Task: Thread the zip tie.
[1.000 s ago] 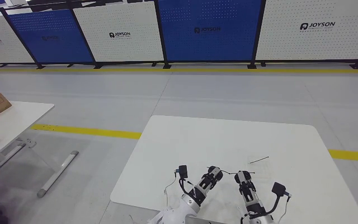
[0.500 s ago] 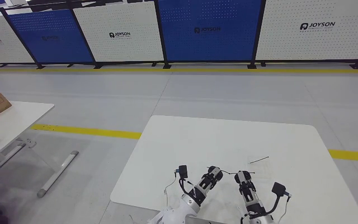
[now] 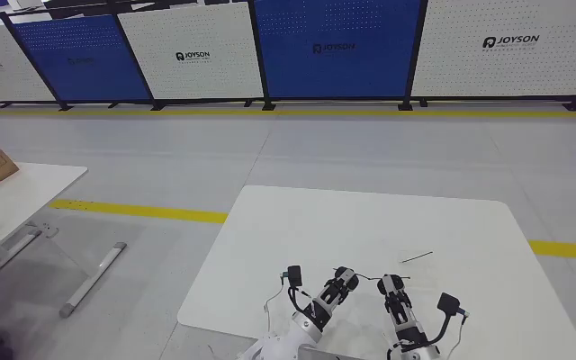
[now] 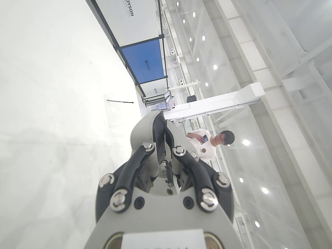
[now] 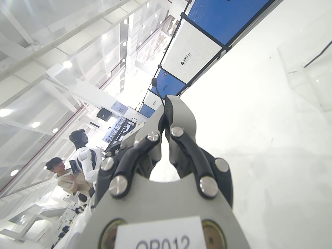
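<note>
Evidently the zip tie [image 3: 367, 275] hangs as a thin black strand between the two grippers at the counter's [image 3: 360, 225] 6 o'clock edge. The right gripper [image 5: 166, 106] is pressed together, pinching the tie just behind its head [image 5: 154, 81], which pokes past the tips. The left gripper [image 4: 160, 120] is pressed together too; whether it has the tail I cannot tell. I judge the tie light, springy and slick, best held close to each end to keep the tail aimed. A second tie [image 3: 417, 257] lies on a clear sheet [image 4: 116, 116], toward 2 o'clock from the right gripper. The head's slot is too small to make out.
</note>
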Action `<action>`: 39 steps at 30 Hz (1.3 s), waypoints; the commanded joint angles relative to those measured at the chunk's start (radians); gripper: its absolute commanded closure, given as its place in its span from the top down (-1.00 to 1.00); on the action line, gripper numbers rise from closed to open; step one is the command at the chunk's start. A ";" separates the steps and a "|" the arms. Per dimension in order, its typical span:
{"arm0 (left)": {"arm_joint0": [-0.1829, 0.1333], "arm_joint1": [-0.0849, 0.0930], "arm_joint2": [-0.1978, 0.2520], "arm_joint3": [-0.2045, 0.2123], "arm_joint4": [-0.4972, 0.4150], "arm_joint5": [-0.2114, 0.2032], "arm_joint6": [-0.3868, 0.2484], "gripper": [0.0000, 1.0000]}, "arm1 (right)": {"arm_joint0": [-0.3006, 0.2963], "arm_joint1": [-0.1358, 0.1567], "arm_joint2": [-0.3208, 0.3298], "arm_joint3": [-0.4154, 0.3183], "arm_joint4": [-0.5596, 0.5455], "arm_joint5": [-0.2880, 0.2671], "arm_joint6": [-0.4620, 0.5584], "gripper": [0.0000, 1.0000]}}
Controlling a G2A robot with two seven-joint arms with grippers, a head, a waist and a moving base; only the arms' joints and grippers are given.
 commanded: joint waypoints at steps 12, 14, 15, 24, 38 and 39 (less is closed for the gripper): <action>0.010 0.005 -0.005 -0.020 0.035 0.038 -0.023 -1.00 | 0.000 0.000 0.000 0.000 0.000 0.000 0.000 -1.00; 0.010 0.005 -0.005 -0.020 0.035 0.038 -0.023 -1.00 | 0.000 0.000 0.000 0.000 0.000 0.000 0.000 -1.00; 0.010 0.005 -0.005 -0.020 0.035 0.038 -0.023 -1.00 | 0.000 0.000 0.000 0.000 0.000 0.000 0.000 -1.00; 0.006 0.005 -0.003 -0.023 0.039 0.047 -0.025 -1.00 | 0.002 0.000 0.000 -0.001 -0.003 0.004 0.008 -1.00; 0.014 0.007 -0.003 -0.041 0.041 0.056 -0.038 -1.00 | -0.001 -0.007 0.007 0.001 -0.009 -0.005 0.012 -1.00; 0.015 0.008 -0.004 -0.042 0.043 0.055 -0.037 -0.96 | -0.001 -0.007 0.008 0.001 -0.009 -0.005 0.011 -1.00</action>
